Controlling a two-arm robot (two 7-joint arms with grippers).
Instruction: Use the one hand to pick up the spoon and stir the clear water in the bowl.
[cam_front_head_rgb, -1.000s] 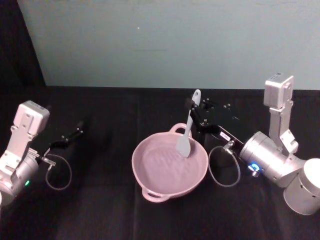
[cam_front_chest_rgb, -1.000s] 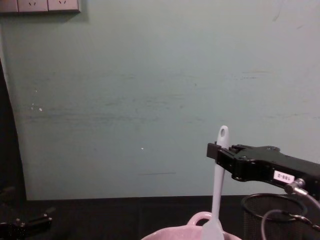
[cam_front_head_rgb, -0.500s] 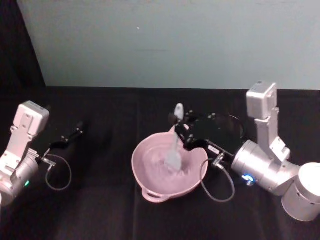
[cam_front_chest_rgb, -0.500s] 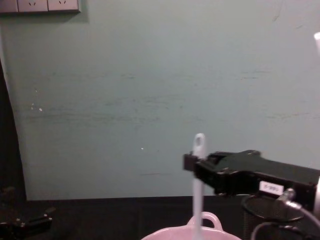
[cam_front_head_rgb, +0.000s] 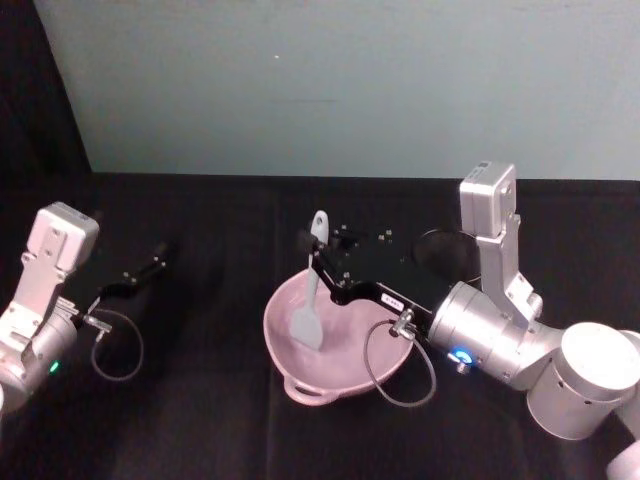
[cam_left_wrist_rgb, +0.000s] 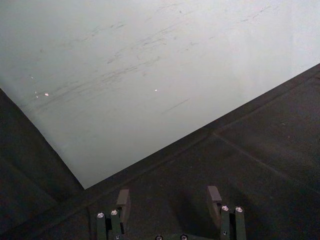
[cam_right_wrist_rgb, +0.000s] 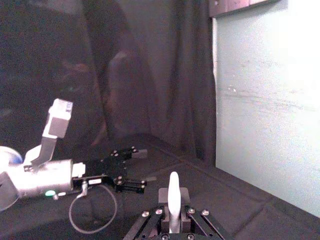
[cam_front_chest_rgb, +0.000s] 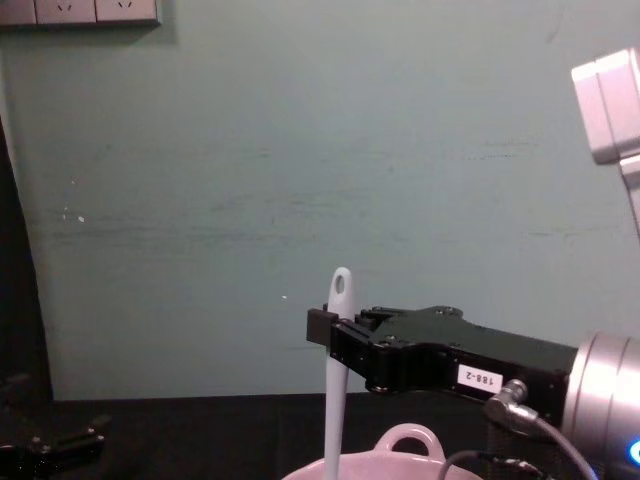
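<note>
The pale pink bowl (cam_front_head_rgb: 270, 328) sits on the black table in front of me, its loop handle (cam_front_chest_rgb: 408, 431) showing low in the chest view. My right gripper (cam_front_head_rgb: 318, 264), the black boxy hand with the "188-2" label, reaches over the bowl and is shut on the white spoon (cam_front_head_rgb: 312, 285). The spoon stands nearly upright with its flat head down in the bowl's left part. In the chest view the gripper (cam_front_chest_rgb: 325, 336) clamps the spoon (cam_front_chest_rgb: 336, 400) just below the holed end. The spoon's tip (cam_right_wrist_rgb: 173, 195) rises between the fingers in the right wrist view. My left gripper (cam_front_head_rgb: 150, 266) rests open at the far left.
A black cup (cam_front_head_rgb: 446, 252) stands behind the right arm, to the right of the bowl. Cable loops hang from both wrists. A teal wall (cam_front_chest_rgb: 300, 180) closes off the table's far edge. The left gripper (cam_left_wrist_rgb: 168, 200) rests on bare black cloth.
The right gripper has swept leftward with the spoon, carrying its head from the bowl's right side across to the left part. The left arm has stayed still.
</note>
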